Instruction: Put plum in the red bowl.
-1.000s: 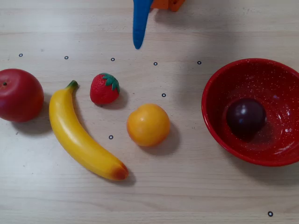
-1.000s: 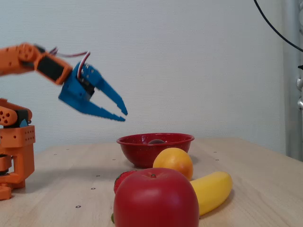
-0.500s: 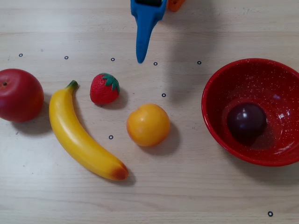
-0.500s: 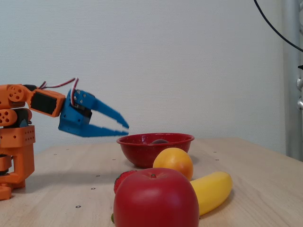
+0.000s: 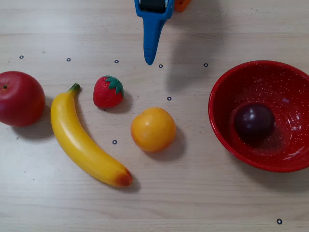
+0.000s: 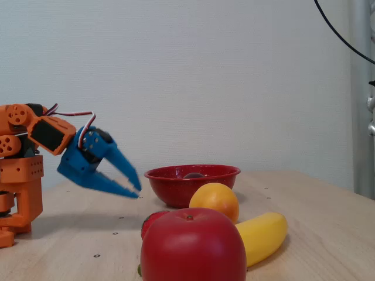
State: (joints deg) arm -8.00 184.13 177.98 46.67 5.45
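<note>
The dark purple plum (image 5: 254,122) lies inside the red bowl (image 5: 227,77) at the right of the overhead view; only its top (image 6: 193,175) peeks over the bowl's rim (image 6: 192,171) in the fixed view. My blue gripper (image 5: 150,61) pokes in from the top edge of the overhead view, well left of the bowl. In the fixed view the gripper (image 6: 135,191) hangs above the table to the left of the bowl, tilted downward, its fingers apart and nothing between them.
A red apple (image 5: 19,98), a yellow banana (image 5: 84,140), a strawberry (image 5: 107,91) and an orange (image 5: 153,129) lie left of the bowl. The orange arm base (image 6: 17,175) stands at the left of the fixed view.
The arm has folded down and drawn back toward its base, the gripper dropping and tilting downward. The plum stays in the bowl.
</note>
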